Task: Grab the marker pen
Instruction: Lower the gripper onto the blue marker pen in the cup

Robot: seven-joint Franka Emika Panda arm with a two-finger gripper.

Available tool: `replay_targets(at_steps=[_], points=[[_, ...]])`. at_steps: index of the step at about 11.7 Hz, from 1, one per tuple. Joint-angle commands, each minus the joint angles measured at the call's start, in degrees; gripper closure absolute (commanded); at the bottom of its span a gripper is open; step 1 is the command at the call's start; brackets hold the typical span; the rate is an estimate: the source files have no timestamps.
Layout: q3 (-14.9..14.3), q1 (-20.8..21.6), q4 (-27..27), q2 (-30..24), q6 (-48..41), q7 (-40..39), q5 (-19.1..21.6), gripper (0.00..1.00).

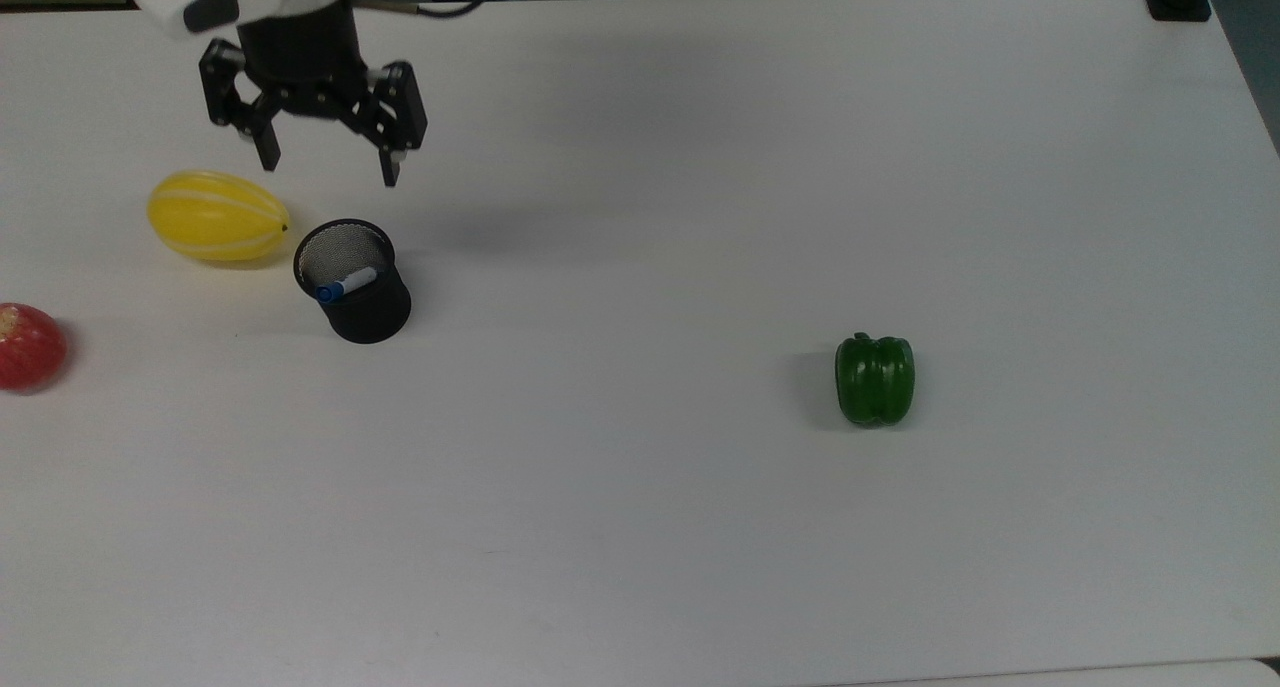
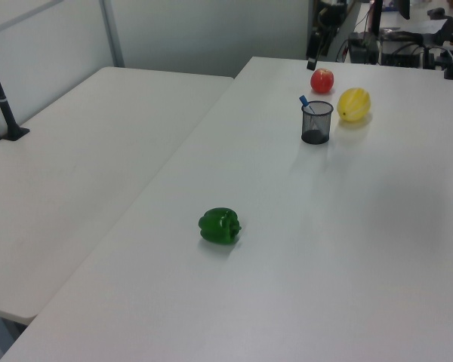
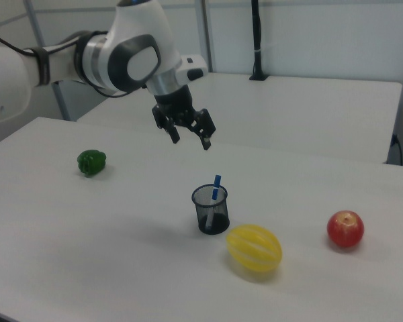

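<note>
The claw (image 1: pixel 329 174) hangs in the upper left of the top view with its fingers spread wide and nothing between them, above the table (image 1: pixel 700 217) and short of the black mesh cup (image 1: pixel 354 281). The marker pen (image 1: pixel 345 284) stands inside that cup, leaning against the rim with its blue cap uppermost; in the right view the cap pokes out above the rim at the centre of the frame (image 3: pixel 216 186).

The step in hand looks like the approach. To do it well, the claw should line up directly over the protruding cap, turn so the fingers straddle the pen across its narrow width, and come down only far enough to grip the shaft above the rim. Clipping the mesh wall would likely tip the light cup. Lifting straight along the pen's lean should keep the cup standing.

Counted: one marker pen, one cup, one yellow melon (image 1: pixel 218 216) just beside the cup, one red apple (image 1: pixel 30 346) at the left edge, one green pepper (image 1: pixel 875 379) well apart at centre right.
</note>
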Motion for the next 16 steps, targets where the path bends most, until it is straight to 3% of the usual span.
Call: replay_targets(at_steps=[1,9,12,16], points=[[-0.4,-0.1,0.8,4.2,4.4,1.4,-1.8,0.0],[-0.4,-1.9,-1.3,8.5,10.3,0.7,-4.0,0.0],[-0.4,-1.8,-1.3,9.6,12.3,0.8,-4.0,0.12],[-0.3,-1.4,-1.9,10.5,15.1,0.9,-4.0,0.43]])
